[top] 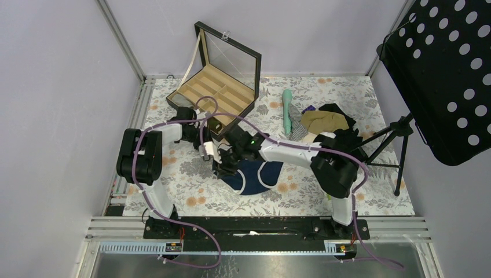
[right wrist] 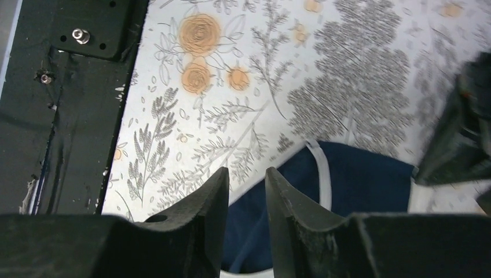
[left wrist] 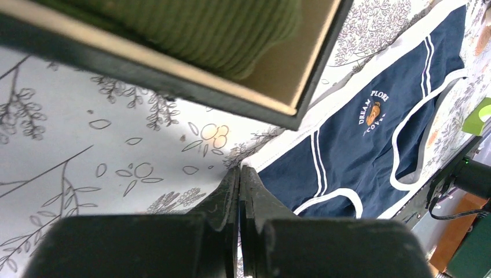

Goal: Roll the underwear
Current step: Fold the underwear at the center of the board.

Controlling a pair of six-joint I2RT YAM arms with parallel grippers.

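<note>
Floral bench [top: 191,188], lilac walls [top: 58,87].
We see underwear's [left wrist: 359,156] logo [left wrist: 373,112] by left wrist only; left gripper [left wrist: 239,174] together, right gripper [right wrist: 248,188] apart.

The box [top: 214,87] stands just behind the underwear [top: 253,176]; nearer floral cloth [top: 191,185] offers passage.

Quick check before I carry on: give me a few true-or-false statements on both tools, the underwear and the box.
1. The left tool is shut, tips at the white waistband corner of the dark navy cloth underwear. True.
2. The right tool is clamped shut. False: its fingers stand apart above the underwear's edge.
3. The underwear is already rolled. False: it lies spread on the floral tablecloth.
4. The black-framed wooden compartment box has its lid open. True.
</note>
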